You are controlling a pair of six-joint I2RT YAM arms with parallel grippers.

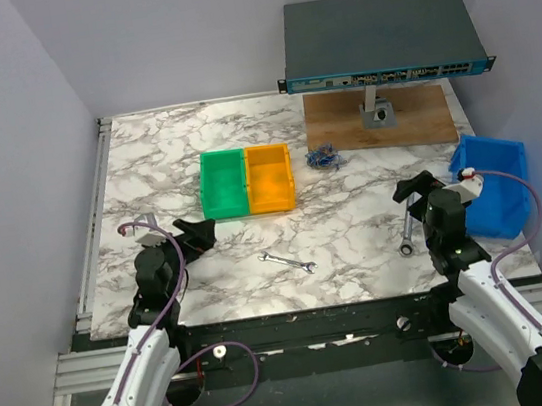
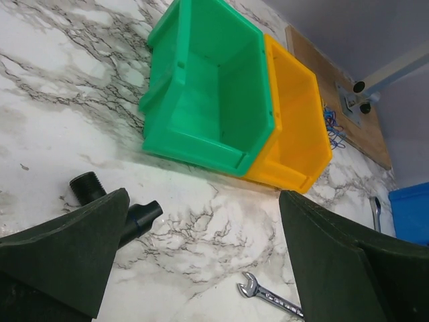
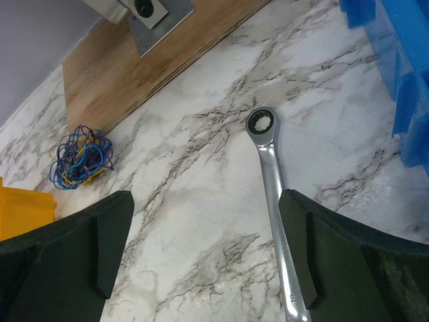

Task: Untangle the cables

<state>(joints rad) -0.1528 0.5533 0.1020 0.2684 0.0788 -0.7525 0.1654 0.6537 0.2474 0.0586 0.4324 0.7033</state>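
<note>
Cables bunched beside the wooden board, perhaps touching its edge.

green bin, orange bin, blue bin, small wrench, ratchet wrench

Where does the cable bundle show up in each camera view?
Top external: cables right of centre, beside the orange bin.
Left wrist: cables upper right, small.
Right wrist: cables at left, mid-height.
Shared landmark: the wooden board, at whose edge they lie.
</note>
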